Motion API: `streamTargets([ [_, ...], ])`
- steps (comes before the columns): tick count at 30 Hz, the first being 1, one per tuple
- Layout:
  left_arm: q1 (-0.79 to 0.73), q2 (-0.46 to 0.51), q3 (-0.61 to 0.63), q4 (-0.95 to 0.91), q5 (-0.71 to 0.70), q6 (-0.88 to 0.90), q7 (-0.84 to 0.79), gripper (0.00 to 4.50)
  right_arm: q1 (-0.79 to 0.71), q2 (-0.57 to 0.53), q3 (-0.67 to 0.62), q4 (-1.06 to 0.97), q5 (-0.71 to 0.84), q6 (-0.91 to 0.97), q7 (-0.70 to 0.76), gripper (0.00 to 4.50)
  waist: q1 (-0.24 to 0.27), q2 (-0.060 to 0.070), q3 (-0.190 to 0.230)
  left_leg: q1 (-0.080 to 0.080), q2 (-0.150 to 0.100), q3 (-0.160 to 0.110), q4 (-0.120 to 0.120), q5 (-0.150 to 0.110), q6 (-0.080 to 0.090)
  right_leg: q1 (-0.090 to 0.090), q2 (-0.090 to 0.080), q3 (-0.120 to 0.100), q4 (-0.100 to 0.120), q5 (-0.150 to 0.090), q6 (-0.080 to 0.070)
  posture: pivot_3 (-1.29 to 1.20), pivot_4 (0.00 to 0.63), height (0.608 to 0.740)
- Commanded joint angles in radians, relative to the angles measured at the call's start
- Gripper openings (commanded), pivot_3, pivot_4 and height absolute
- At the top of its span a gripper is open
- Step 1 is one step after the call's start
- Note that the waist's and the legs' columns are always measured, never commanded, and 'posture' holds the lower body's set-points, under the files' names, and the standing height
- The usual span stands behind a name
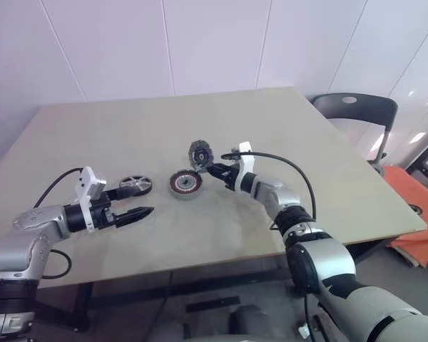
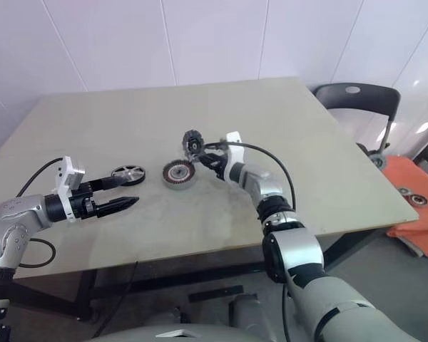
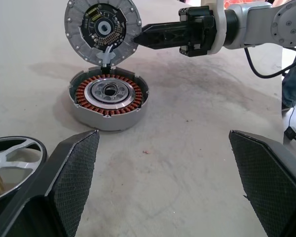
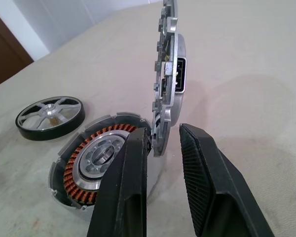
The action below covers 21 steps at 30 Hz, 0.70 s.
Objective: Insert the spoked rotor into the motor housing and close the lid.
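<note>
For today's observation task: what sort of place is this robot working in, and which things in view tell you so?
Probably an indoor lab or test room: a plain beige table against white panelled walls, a black chair beside it, and motor parts such as the motor housing laid out.

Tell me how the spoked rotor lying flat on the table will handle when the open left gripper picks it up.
The spoked rotor looks like rigid metal, so probably stiff and somewhat heavy for its size. Its smooth dark rim may slip between the jaws of the left gripper. Lying flat it should stay put, but tipped on edge it would likely roll across the table.
</note>
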Motion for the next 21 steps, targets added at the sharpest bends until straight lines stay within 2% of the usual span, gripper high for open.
streamTargets([
  [1,-0.009,0.003,0.024,-0.023,0.0,-0.014,0.004,4.48,-0.033,0.01,-0.002,0.003,-0.014,-0.045,-0.023,0.92,-0.001,0.0,0.0,0.0,0.0,0.0,0.0,0.0,0.0,0.0,0.0,0.0,0.0,0.0,0.0,0.0,0.0,0.74],
  [4,-0.01,0.003,0.023,-0.022,0.0,-0.014,0.005,4.48,-0.038,0.012,-0.008,0.019,-0.02,-0.063,-0.038,0.15,0.0,0.0,0.0,0.0,0.0,0.0,0.0,0.0,0.0,0.0,0.0,0.0,0.0,0.0,0.0,0.0,0.0,0.74],
  [5,-0.01,0.003,0.023,-0.022,0.0,-0.015,0.004,4.48,-0.04,0.012,-0.011,0.022,-0.019,-0.062,-0.034,0.03,0.0,0.0,0.0,0.0,0.0,0.0,0.0,0.0,0.0,0.0,0.0,0.0,0.0,0.0,0.0,0.0,0.0,0.74],
  [21,-0.02,-0.001,0.02,-0.01,0.004,-0.019,0.008,4.48,-0.064,-0.002,-0.014,0.054,-0.031,-0.054,-0.003,0.03,0.0,0.0,0.0,0.0,0.0,0.0,0.0,0.0,0.0,0.0,0.0,0.0,0.001,0.0,0.0,0.0,0.0,0.74],
])
